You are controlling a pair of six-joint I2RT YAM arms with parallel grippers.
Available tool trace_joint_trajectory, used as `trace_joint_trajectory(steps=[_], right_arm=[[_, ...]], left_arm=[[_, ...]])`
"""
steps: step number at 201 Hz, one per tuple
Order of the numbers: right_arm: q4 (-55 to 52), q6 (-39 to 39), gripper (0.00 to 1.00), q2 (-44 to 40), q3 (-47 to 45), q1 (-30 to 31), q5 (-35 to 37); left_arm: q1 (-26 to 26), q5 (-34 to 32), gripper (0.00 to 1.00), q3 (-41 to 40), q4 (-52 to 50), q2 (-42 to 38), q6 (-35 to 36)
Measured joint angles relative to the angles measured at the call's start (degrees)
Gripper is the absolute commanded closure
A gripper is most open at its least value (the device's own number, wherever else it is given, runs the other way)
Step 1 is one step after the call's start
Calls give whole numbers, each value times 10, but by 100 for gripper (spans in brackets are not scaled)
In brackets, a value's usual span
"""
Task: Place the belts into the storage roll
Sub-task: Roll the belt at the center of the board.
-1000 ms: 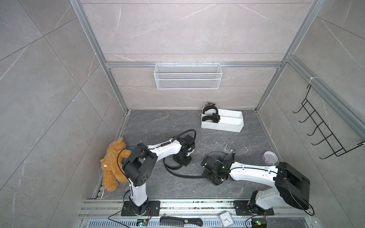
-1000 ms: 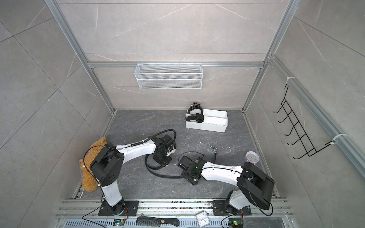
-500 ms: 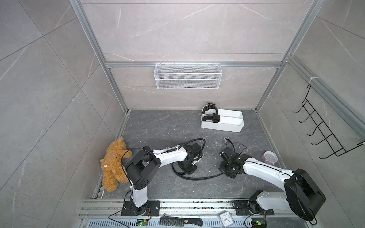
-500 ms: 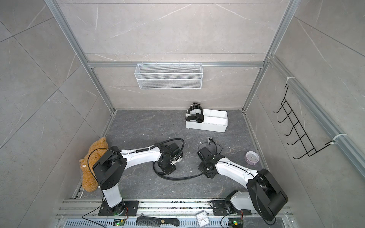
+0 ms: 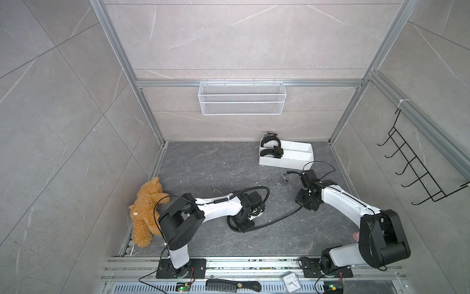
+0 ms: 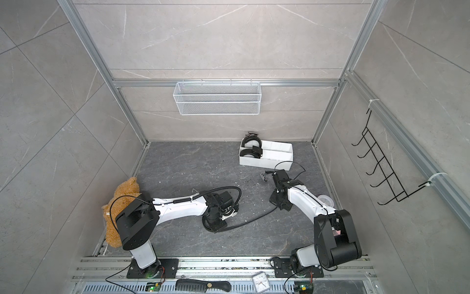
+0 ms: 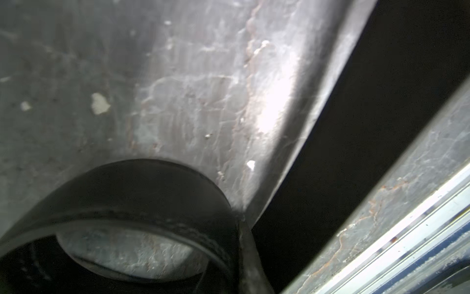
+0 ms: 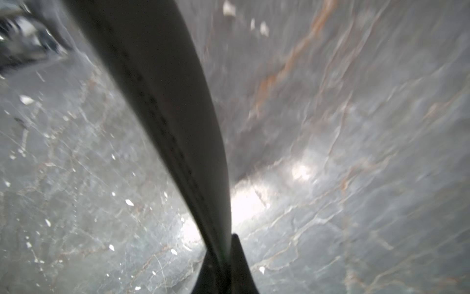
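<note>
Both arms slid right, the right one toward the tray (image 5: 287, 162). We see the left gripper (image 5: 243, 224), far from the tray, clamped on the loose belt (image 5: 279, 219). The right gripper (image 5: 304, 205), nearer the tray, pinches it too. Two coiled belts (image 5: 270, 152) fill the tray's left end.

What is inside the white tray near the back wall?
The far belt and the near belt, both coiled, sit in two neighbouring compartments at one end of the white tray. The other compartments look white; the near wall covers part of their bottoms.
</note>
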Motion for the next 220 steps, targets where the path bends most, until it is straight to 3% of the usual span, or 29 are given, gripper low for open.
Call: trace_joint_trajectory(steps=[49, 98, 124, 140, 161, 202, 220], right_arm=[[-3, -69, 100, 73, 31, -64, -12], [11, -80, 100, 101, 32, -36, -46], [12, -85, 62, 102, 33, -15, -65], [7, -101, 46, 100, 37, -7, -71], [-15, -107, 40, 72, 39, -2, -74], [-68, -98, 38, -62, 32, 2, -96], [-63, -63, 38, -115, -4, 34, -116]], left_arm=[[-25, 12, 100, 6, 12, 14, 1], [-65, 29, 100, 10, 11, 14, 1], [-91, 36, 100, 15, 10, 15, 1], [-92, 40, 100, 18, 9, 21, 1], [-92, 41, 100, 24, 3, 30, 1], [-92, 40, 100, 28, -1, 33, 1], [-92, 40, 100, 31, -2, 34, 0]])
